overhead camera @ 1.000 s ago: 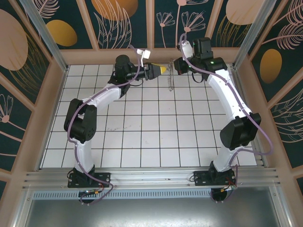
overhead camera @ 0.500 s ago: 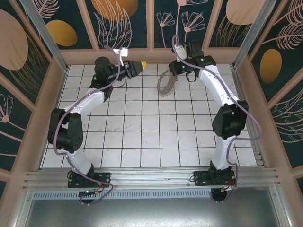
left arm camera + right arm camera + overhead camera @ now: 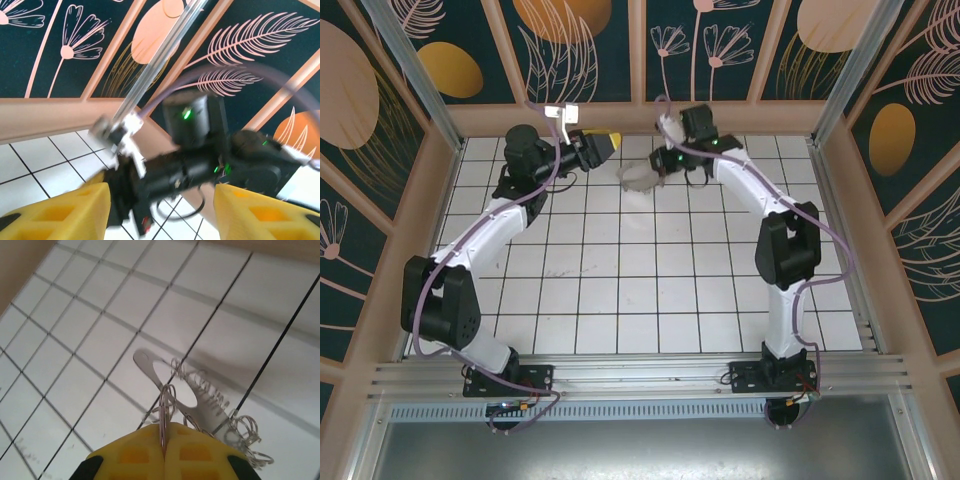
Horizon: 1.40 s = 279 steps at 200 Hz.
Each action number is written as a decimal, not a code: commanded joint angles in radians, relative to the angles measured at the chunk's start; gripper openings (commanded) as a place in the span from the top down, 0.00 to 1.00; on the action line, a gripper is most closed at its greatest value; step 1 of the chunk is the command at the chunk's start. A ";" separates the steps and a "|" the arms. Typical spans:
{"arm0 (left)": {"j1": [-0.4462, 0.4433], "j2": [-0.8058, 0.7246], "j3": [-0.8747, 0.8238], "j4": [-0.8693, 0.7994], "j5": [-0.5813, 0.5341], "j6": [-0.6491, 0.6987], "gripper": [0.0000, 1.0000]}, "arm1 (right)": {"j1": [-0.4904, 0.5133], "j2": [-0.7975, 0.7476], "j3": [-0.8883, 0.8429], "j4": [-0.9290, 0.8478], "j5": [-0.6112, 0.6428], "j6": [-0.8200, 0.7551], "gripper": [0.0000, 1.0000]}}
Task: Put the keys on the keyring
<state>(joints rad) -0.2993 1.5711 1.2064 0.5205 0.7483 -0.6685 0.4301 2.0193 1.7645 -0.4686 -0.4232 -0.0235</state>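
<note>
The large thin pale silvery keyring (image 3: 638, 187), a hoop fringed with many small wire rings (image 3: 247, 432), hangs in the air just in front of the pale wooden back rail (image 3: 640, 118), near the rail's middle and above the white tiled floor (image 3: 620, 270). In the right wrist view the keyring (image 3: 162, 412) is seen at a slant, and a grey shadow lies on the tiles (image 3: 75, 330) under it. Among the dangling rings there may be a small key, but the pieces are too fine to tell apart.

The right gripper (image 3: 661, 163) has its yellow fingers pressed together (image 3: 163, 426) on the hoop's thin wire, pinching it from above. The left gripper (image 3: 608, 143) sits close under the same rail, a little to the left of the keyring, and points toward it. Its yellow fingers (image 3: 75, 212) stand apart with nothing between them (image 3: 161, 207), and the blurred black wrist of the right arm (image 3: 195, 150) lies beyond
</note>
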 commanded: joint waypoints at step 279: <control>0.001 -0.101 -0.128 0.044 -0.031 -0.037 0.29 | 0.174 -0.497 -0.889 0.356 -0.303 0.319 0.39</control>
<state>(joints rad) -0.2993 1.4704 1.0946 0.5205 0.7200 -0.6983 0.6777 1.6112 0.9100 -0.1513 -0.6880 0.2836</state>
